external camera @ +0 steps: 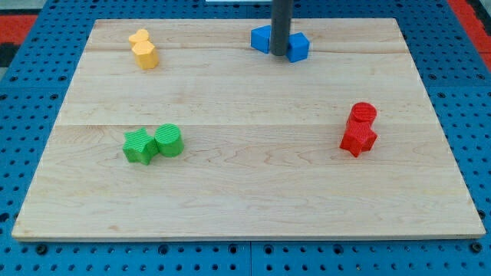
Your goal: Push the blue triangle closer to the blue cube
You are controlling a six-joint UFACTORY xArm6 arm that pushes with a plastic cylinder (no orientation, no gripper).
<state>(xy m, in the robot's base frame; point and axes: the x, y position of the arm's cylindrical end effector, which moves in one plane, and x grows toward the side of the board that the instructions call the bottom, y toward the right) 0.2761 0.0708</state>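
At the upper centre of the frame, near the top edge of the wooden worktop (245, 199), stood the two blue blocks: the blue triangle (261, 38) on the view's left of the dark rod and the blue cube (298, 47) on its right, both just beside the rod, which covered the gap between them, so I could not tell whether they touched each other. Eight blocks lay on the worktop, counted by colour as two each. The two yellow blocks, an upper yellow block (139, 37) and a lower yellow block (145, 54), sat touching in the upper left of the frame. The green star-shaped block (139, 146) and the green cylinder (169, 140) sat touching in the lower left. The red cylinder (362, 115) and the red star-shaped block (357, 139) sat touching at the right. The rod came straight down from the top of the frame, upright, and my tip (279, 54) rested between the two blue blocks at their lower side. The arm carried no claw, so nothing was spread or pinched. The blue pair lay close to the worktop's top edge, well apart from the other pairs, with a broad bare stretch of wood across the middle and bottom of the frame.
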